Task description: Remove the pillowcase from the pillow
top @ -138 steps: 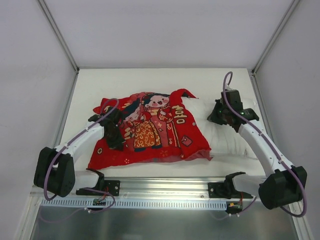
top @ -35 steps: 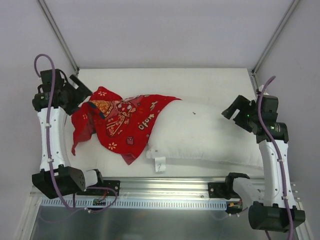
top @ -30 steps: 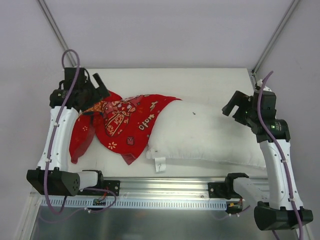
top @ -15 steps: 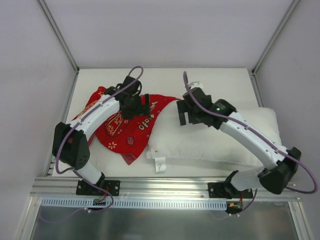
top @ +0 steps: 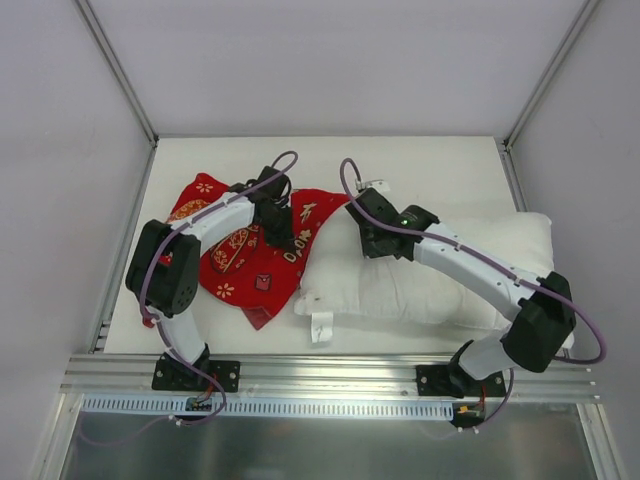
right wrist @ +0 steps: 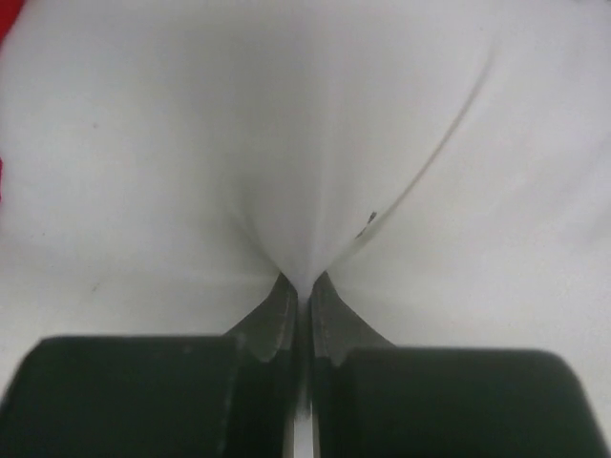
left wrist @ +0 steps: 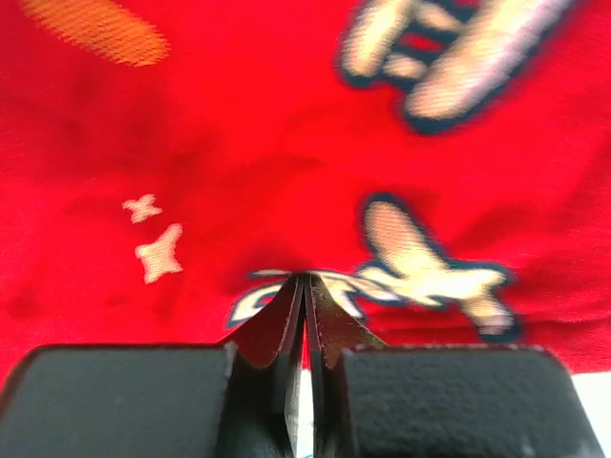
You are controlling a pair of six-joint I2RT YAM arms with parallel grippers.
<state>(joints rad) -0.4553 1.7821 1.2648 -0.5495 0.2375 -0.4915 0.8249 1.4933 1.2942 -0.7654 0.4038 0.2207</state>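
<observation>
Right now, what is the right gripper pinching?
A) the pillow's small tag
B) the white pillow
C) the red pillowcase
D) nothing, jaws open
B: in the right wrist view, the right gripper is shut on a puckered fold of the pillow.

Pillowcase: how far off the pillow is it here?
Mostly done: the pillow lies largely bare, the pillowcase bunched at its left end, overlapping only that end's far corner. In hand: the left gripper pinches the red cloth, the right gripper pinches the pillow. Left: pull the two fully apart.
</observation>
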